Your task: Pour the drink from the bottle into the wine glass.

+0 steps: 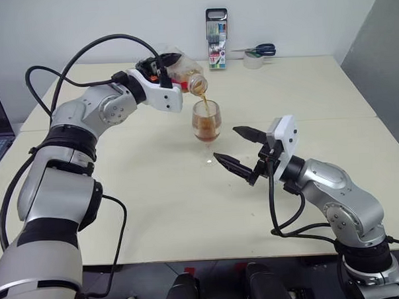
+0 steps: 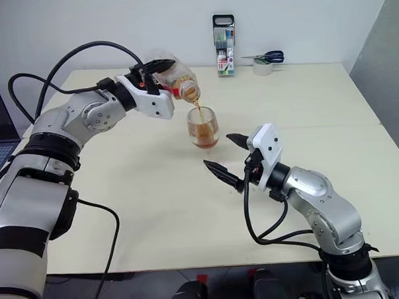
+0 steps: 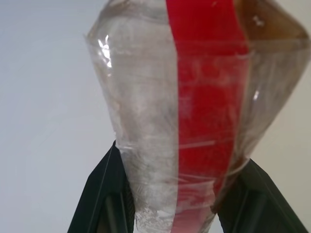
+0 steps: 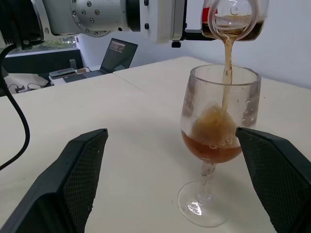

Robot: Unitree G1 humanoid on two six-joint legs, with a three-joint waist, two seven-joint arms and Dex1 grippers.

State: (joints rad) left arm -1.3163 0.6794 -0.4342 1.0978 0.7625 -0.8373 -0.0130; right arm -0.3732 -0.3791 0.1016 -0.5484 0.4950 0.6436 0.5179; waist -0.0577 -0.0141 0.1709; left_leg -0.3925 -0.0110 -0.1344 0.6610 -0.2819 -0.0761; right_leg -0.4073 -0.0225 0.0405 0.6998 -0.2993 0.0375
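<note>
One thin stream of drink [image 4: 226, 68] ran from the tipped bottle [image 1: 185, 73] into the wine glass [image 1: 206, 123], which stood upright on the table [image 1: 303, 92] near its middle. The left gripper [image 1: 161, 70] was clamped on the bottle's body, a black finger [image 3: 104, 194] on each side of it, holding it roughly level with the mouth dipped just above the rim. The stream entered inside the rim, near the middle of the opening, and foamed where it struck the liquid already pooled in the bowl. Some drink remained at the bottle's shoulder, so the pour looked partly done, not finished.

The right gripper [image 1: 238, 148] waited just beside the glass on the near side, its fingers spread wide and grasping nothing; in the right wrist view they framed the stem without touching it.

Judgement on technique: the mouth should stay over the centre of the bowl rather than the edge, where the stream would fall close to the rim and a small drift could send it down the outside. The tilt should increase slowly as the bottle empties, to avoid a gulp and splash. The soft plastic looked squeezed at the grip; tightening further could spurt the liquid. The right gripper should not nudge the foot, as the glass looked top-heavy and light.
</note>
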